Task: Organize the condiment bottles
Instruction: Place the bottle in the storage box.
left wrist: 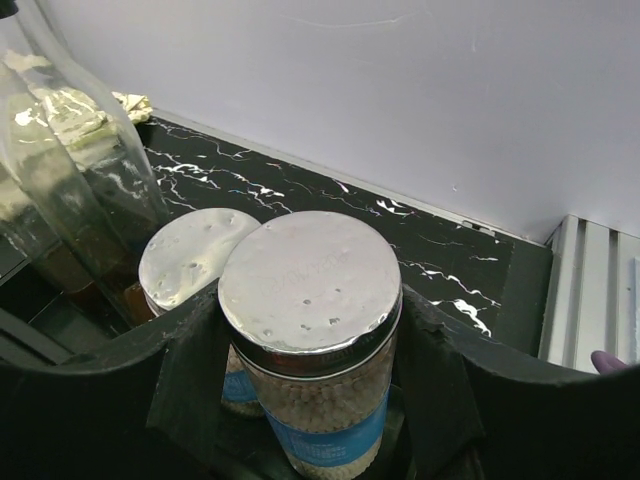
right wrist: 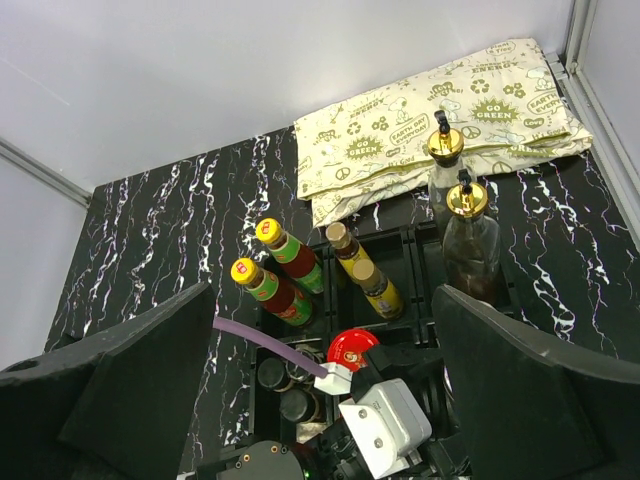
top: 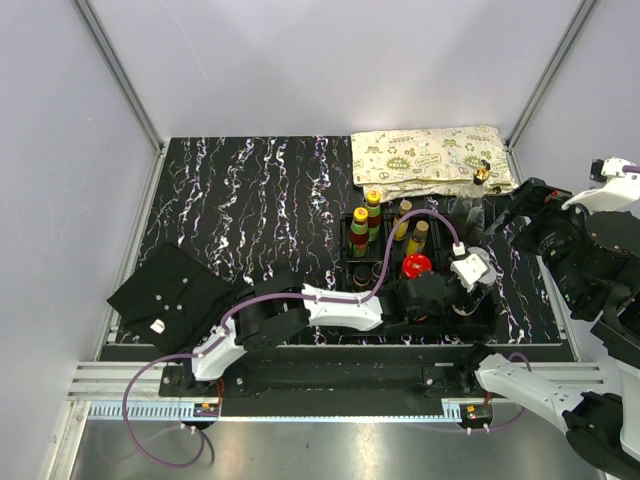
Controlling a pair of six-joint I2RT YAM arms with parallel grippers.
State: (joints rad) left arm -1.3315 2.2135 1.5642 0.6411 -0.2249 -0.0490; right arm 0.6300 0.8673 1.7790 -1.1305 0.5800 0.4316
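Left wrist view: pinches a grey-lidded shaker (left wrist: pixel 310 300) in left claw (left wrist: pixel 310 410), right claw (right wrist: pixel 325 395) spread wide; in right wrist view, most condiment bottles (right wrist: pixel 275 290) racked in tray (right wrist: pixel 412 240), gold-spouted ones included.

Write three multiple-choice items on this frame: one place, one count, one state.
1. The printed cloth lies: A far right corner; B near left corner; C inside the tray.
2. Yellow-capped sauces standing: A one; B two; C four.
3. Left gripper: A wide open; B holding a red jar; C closed on the grey-lidded shaker.
Key: A, it shows top right in the overhead view; B, two yellow caps stand side by side; C, both fingers press the shaker's sides.
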